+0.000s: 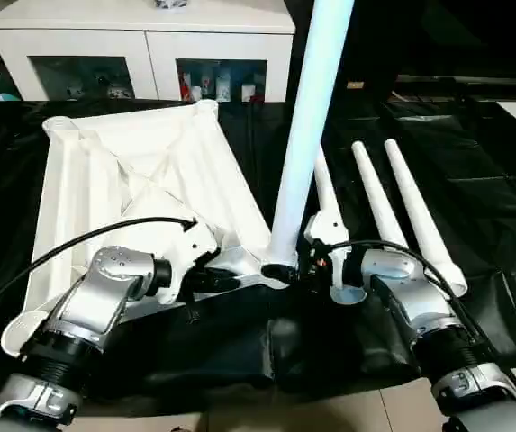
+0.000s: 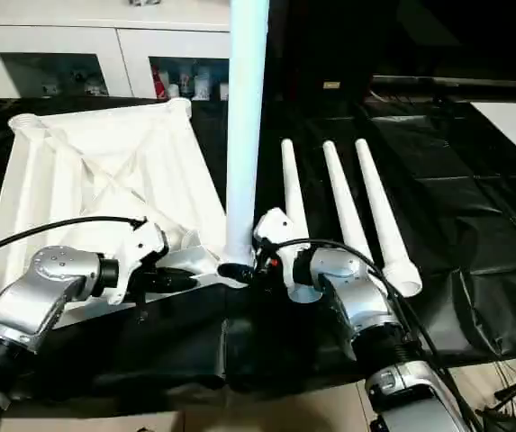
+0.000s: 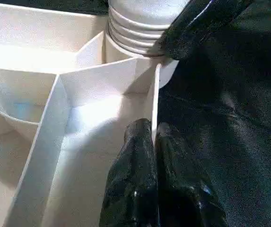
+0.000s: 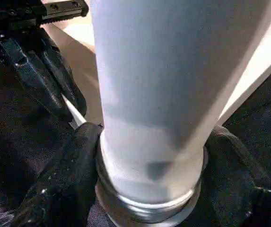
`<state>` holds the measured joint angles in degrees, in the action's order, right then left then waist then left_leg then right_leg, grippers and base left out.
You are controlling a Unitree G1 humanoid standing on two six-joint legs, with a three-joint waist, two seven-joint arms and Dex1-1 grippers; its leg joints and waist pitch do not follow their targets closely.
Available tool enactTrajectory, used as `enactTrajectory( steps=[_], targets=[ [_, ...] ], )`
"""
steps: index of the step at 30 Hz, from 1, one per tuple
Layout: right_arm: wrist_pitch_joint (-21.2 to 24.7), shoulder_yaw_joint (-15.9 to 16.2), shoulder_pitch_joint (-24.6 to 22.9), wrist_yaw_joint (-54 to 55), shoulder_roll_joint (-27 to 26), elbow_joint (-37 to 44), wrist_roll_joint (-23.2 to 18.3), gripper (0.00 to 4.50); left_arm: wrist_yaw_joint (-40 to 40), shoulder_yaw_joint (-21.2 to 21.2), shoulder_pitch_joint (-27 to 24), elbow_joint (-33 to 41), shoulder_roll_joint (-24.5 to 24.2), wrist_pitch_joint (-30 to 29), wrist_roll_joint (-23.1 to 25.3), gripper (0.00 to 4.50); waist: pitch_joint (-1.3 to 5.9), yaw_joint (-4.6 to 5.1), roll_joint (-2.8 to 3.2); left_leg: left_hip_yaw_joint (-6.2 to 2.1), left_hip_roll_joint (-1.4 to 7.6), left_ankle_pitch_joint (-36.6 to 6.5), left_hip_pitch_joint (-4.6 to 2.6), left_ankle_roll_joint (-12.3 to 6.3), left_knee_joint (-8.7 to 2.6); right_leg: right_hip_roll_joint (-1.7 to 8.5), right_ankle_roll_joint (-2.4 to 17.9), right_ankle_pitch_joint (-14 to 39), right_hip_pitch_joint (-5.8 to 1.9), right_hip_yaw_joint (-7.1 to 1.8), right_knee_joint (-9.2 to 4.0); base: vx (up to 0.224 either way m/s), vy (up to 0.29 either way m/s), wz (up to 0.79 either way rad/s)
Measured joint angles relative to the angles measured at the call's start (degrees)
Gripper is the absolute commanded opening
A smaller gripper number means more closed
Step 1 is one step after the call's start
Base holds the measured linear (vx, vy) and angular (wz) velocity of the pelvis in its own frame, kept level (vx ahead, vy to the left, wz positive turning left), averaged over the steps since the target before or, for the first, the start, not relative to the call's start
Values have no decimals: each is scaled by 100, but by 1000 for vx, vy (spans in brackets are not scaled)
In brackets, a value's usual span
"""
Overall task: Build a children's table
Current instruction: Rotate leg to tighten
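Note:
The white table top [image 1: 122,180] lies upside down on black sheeting, ribbed underside up. One white leg [image 1: 307,135] stands upright in its near right corner socket [image 3: 135,33]. My right gripper [image 4: 149,142] is at the leg's base, one black finger [image 4: 69,175] pressed on each side just above the socket. My left gripper [image 3: 153,130] is shut on the thin rim wall [image 3: 155,104] of the table top, right beside that corner. Three more legs [image 1: 379,202] lie side by side on the sheeting to the right.
A white cabinet [image 1: 140,36] with glass doors stands behind the table top. Black sheeting [image 1: 492,180] covers the work surface; its near edge folds down in front of my arms. Cables run from both wrists.

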<state>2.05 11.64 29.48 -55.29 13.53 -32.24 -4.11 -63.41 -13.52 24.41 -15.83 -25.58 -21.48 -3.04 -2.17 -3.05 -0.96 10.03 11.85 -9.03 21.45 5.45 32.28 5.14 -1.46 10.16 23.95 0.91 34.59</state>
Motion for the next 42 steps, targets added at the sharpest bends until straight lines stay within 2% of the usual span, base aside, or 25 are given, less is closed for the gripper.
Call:
enactTrajectory(
  steps=[3, 5, 12, 17, 21, 22, 23, 24, 26, 30, 35, 40, 42],
  targets=[
    [13, -13, -2, 225, -128, -51, 7, 274, 67, 21, -6, -20, 14, -18, 7, 0, 1, 6, -3, 0, 0, 0, -5, 0, 4, 0, 0, 0, -2, -2, 8, 0, 0, 0],
    [31, -103, 13, 642, -292, -202, 31, 274, 302, 40, 62, -121, 115, -67, 56, 0, 3, 43, -13, 0, 1, 1, -15, 2, 14, 0, 0, 0, -7, -3, 23, 0, 0, 0],
    [483, -622, 517, 2801, -1036, -935, 217, 273, 1677, 98, 763, -1087, 1036, -314, 349, 0, 4, 103, -10, -4, -5, 2, -35, 3, 35, 7, -28, 16, -22, -11, 38, 0, 0, 0],
    [555, -734, 836, 3740, -1264, -1331, 375, 273, 2234, 124, 1046, -1501, 1444, -325, 467, 0, 11, 87, 0, -4, -12, 2, -29, 2, 36, 12, -28, 15, -28, -15, 35, 0, 0, 0],
    [589, -795, 936, 3979, -1306, -1440, 409, 273, 2317, 117, 1169, -1702, 1547, -194, 557, 0, 14, 54, 6, -2, -10, 2, -27, 2, 35, 12, -26, 11, -31, -11, 37, 0, 0, 0],
    [582, -837, 939, 3978, -1314, -1448, 395, 308, 2323, 116, 1184, -1726, 1559, -180, 567, 0, 14, 46, 7, -2, -10, 2, -27, 2, 34, 12, -22, 9, -32, -10, 37, 0, 0, 0],
    [568, -883, 939, 3977, -1324, -1462, 386, 308, 2324, 113, 1204, -1767, 1571, -156, 572, 0, 15, 36, 7, -2, -9, 2, -27, 2, 34, 12, -21, 8, -32, -10, 37, 0, 0, 0],
    [542, -919, 938, 3977, -1329, -1475, 377, 345, 2324, 94, 1221, -1810, 1575, -80, 597, 0, 15, 25, 8, -2, -9, 2, -27, 2, 33, 12, -21, 8, -32, -10, 37, 0, 0, 0],
    [523, -928, 937, 3977, -1340, -1486, 373, 345, 2366, 81, 1237, -1862, 1576, 2, 630, 0, 15, 20, 9, -2, -9, 2, -28, 2, 32, 12, -22, 8, -32, -9, 37, 0, 0, 0],
    [451, -863, 931, 4012, -1386, -1485, 410, 390, 2579, 105, 1311, -2057, 1547, 168, 702, 0, 14, 66, 6, -5, -8, 2, -28, 2, 31, 10, -29, 12, -27, -7, 36, 0, 0, 0],
    [371, -745, 774, 4026, -1322, -1220, 499, 390, 2652, 128, 1396, -2199, 1550, 243, 726, 0, 11, 89, 6, -7, -8, 2, -14, 2, 30, 10, -31, 13, -15, -7, 35, 0, 0, 0],
    [482, -662, 501, 3838, -1202, -423, 501, 390, 3019, 163, 1593, -2588, 1628, 485, 786, 0, 10, 103, 10, -9, -7, 2, -9, 2, 29, 7, -32, 11, -8, -7, 34, 0, 0, 0],
    [535, -637, 402, 3778, -1159, -168, 501, 392, 3116, 261, 1635, -2690, 1657, 525, 778, 44, 7, 110, 17, -9, -8, 2, -8, 2, 29, 7, -31, 10, -8, -7, 34, 0, 0, 0]
  ],
)
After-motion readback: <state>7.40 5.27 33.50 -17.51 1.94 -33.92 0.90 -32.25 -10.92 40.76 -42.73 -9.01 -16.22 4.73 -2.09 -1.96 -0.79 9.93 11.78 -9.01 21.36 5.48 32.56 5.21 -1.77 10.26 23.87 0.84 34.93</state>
